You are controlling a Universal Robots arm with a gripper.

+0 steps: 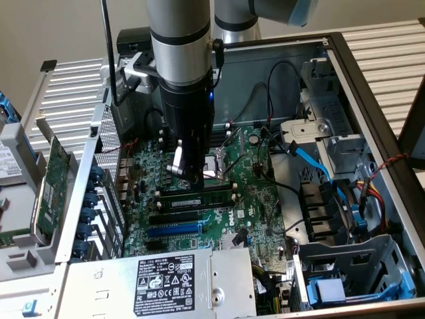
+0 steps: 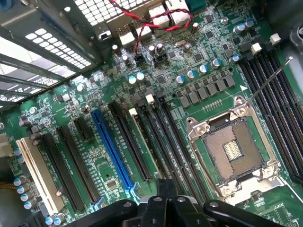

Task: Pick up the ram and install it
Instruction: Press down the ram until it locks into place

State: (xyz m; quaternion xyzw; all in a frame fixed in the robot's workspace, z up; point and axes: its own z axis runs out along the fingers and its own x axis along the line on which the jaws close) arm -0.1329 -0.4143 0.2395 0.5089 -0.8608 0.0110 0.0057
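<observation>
At the far left of the exterior view, a green expansion card (image 1: pixel 52 186) with a metal bracket stands outside the open computer case (image 1: pixel 372 100). Low in the frame lies the grey power supply (image 1: pixel 159 282) with its black label. Just left of centre, the arm brings the end effector (image 1: pixel 188 174) down over the motherboard (image 1: pixel 249 199); whether it is open or closed cannot be told. Right below its tip, the ram (image 1: pixel 199 197) lies lengthwise along the memory slots, apparently seated in one. Beside it to the right sits the bare CPU socket (image 1: pixel 219 166). Further right, a blue cable (image 1: pixel 312 159) curves towards the drive bays.
</observation>
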